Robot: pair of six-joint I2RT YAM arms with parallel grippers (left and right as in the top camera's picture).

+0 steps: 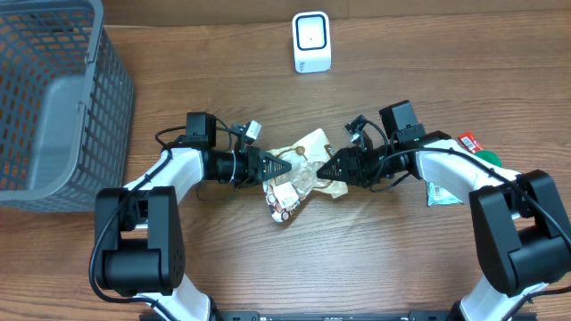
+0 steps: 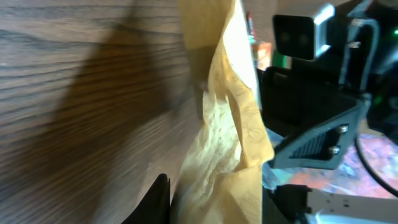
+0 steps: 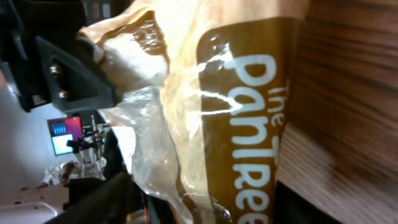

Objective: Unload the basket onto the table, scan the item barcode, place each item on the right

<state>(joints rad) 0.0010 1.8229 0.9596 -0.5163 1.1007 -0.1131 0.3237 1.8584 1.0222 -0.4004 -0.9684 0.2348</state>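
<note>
A: Where is the tan crinkled plastic snack bag [image 1: 310, 145] found?
B: At mid brown wooden table [image 1: 268, 267], between both claws, well apart from the white box-shaped scanner [image 1: 311, 42].
A: State of the left gripper [image 1: 284, 167]?
B: Clamped on the bag; film is seen pinched in its jaws.
A: And the right gripper [image 1: 326, 167]?
B: Bag is touched; open or closed cannot be told.
</note>
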